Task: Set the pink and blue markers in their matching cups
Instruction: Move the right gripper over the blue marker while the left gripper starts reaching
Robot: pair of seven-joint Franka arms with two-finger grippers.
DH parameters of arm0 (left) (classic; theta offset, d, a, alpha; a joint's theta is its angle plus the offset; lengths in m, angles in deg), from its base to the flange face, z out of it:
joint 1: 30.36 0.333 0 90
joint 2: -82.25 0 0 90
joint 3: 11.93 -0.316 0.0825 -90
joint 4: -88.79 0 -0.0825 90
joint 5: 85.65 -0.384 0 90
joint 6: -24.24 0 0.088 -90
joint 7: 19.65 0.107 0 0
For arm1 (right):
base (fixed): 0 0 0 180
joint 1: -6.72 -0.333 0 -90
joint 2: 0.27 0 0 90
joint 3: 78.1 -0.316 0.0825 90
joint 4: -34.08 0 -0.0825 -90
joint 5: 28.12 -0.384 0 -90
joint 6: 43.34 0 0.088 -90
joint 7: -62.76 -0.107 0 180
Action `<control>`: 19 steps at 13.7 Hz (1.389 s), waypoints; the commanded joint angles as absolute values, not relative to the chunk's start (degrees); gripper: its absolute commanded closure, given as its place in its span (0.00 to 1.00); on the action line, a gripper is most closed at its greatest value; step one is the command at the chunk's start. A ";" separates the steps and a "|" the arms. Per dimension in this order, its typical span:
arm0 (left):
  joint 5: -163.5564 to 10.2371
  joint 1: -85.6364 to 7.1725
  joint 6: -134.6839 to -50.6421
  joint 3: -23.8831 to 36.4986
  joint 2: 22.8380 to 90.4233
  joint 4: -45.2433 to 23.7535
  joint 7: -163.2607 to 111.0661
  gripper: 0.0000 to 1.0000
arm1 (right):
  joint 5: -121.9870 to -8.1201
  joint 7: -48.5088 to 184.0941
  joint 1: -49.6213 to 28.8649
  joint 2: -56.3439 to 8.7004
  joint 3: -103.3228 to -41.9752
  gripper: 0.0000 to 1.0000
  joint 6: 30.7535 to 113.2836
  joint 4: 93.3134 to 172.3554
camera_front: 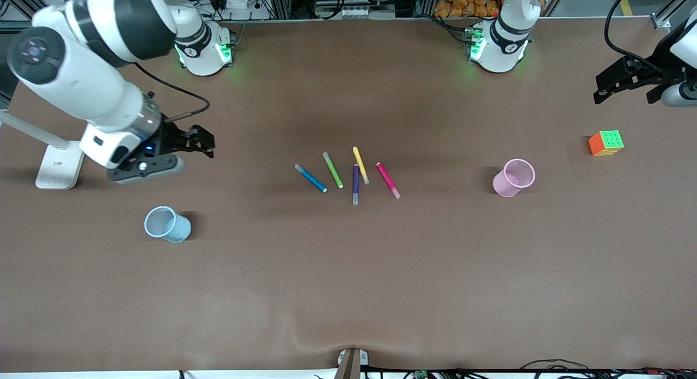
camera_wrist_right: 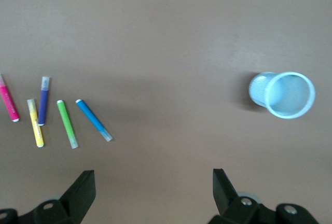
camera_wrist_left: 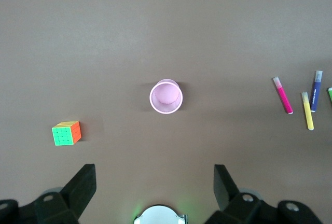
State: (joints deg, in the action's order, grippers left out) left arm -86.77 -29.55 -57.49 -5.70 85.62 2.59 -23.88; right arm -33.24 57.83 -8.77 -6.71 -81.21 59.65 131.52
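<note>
The blue marker (camera_front: 310, 178) and the pink marker (camera_front: 387, 179) lie flat mid-table, at the two ends of a row of markers. The light blue cup (camera_front: 167, 224) stands toward the right arm's end, nearer the front camera than the markers. Toward the left arm's end stands the light pink cup (camera_front: 514, 177). My right gripper (camera_front: 203, 142) hovers open and empty over bare table beside the blue cup (camera_wrist_right: 282, 94). My left gripper (camera_front: 624, 96) hangs open and empty above the table's edge, past the pink cup (camera_wrist_left: 166, 97). The wrist views also show the blue marker (camera_wrist_right: 93, 120) and pink marker (camera_wrist_left: 282, 95).
Green (camera_front: 332, 170), yellow (camera_front: 360, 165) and dark purple (camera_front: 355, 184) markers lie between the blue and pink ones. A colour cube (camera_front: 606, 143) sits under the left gripper's side of the table. A white stand (camera_front: 57, 164) sits at the right arm's end.
</note>
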 commanded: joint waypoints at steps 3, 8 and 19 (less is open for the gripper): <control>-86.35 -29.57 -56.36 -4.99 84.45 3.62 -25.53 0.00 | -33.83 58.10 -15.59 -13.61 -80.82 0.00 65.90 131.11; -86.71 -29.65 -56.53 -4.90 84.10 3.63 -26.33 0.00 | -32.69 58.72 -19.56 -19.51 -80.73 0.00 70.04 131.46; -86.79 -30.00 -56.71 -3.06 82.52 3.36 -26.50 0.00 | -29.35 58.28 -27.99 -27.51 -80.65 0.00 89.19 142.80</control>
